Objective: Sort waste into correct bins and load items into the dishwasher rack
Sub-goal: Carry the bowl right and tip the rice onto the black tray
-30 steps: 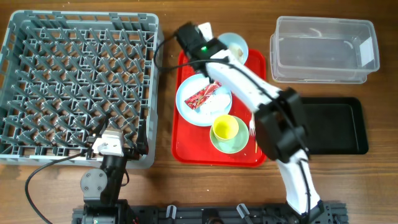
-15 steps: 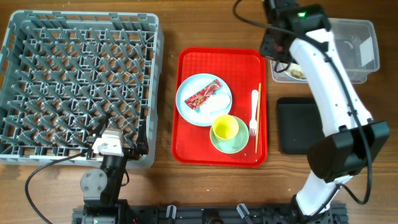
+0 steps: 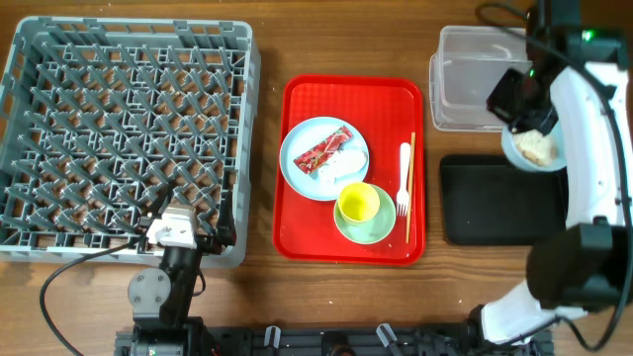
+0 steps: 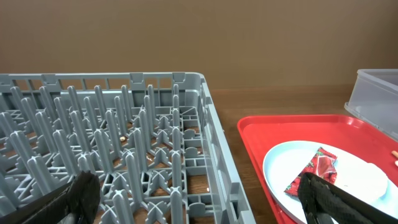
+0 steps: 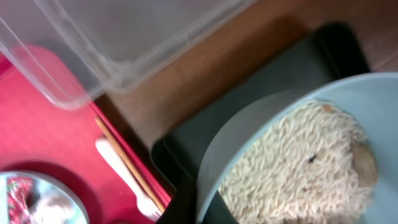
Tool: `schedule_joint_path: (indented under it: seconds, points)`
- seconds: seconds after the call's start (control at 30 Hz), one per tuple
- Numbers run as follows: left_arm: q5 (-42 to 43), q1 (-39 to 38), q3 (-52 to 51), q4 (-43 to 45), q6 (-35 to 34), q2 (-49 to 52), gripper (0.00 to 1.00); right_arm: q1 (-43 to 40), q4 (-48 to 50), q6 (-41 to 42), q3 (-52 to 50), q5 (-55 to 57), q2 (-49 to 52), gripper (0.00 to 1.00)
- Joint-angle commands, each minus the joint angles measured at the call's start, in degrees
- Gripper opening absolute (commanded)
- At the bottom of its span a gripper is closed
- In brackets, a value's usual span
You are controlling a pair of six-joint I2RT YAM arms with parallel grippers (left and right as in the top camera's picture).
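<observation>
Bowl (image 3: pixel 516 156), pale blue, holding whitish scraps (image 3: pixel 540 148), hangs over the black tray's (image 3: pixel 495 208) far edge near the table's right edge, its rim pinched by the right gripper (image 3: pixel 519 124). Left wrist: the left gripper (image 4: pixel 199 202) gapes wide above the rack (image 4: pixel 205 124). Right wrist: the ridged scraps fill the bowl.

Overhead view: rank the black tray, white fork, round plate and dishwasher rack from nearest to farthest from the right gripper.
From the right gripper, which holds the pale blue bowl:
1. black tray, right beside it, on the table's right side
2. white fork, right side of the red tray
3. round plate, left part of the red tray
4. dishwasher rack, far left
</observation>
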Motion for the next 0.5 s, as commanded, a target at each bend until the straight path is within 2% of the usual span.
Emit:
schedule_joint_path:
  seconds: [0.0, 0.13, 0.3, 0.47]
  points:
    - [0.5, -0.1, -0.4, 0.0, 0.0, -0.5, 1.0, -1.0, 6.4, -4.3, -11.0, -9.3, -8.6, 0.04]
    - [0.5, -0.1, -0.4, 0.0, 0.1, -0.5, 1.0, -5.1, 13.9, -12.8, -21.2, -24.4, -12.6, 0.04]
    - [0.5, -0.1, -0.4, -0.1, 0.0, -0.5, 1.0, -10.7, 19.5, -18.0, -29.2, -35.3, -12.4, 0.04]
    - [0.5, -0.1, -0.4, 0.0, 0.0, -0.5, 1.0, -20.7, 21.6, -26.3, -37.4, -51.5, -12.4, 0.04]
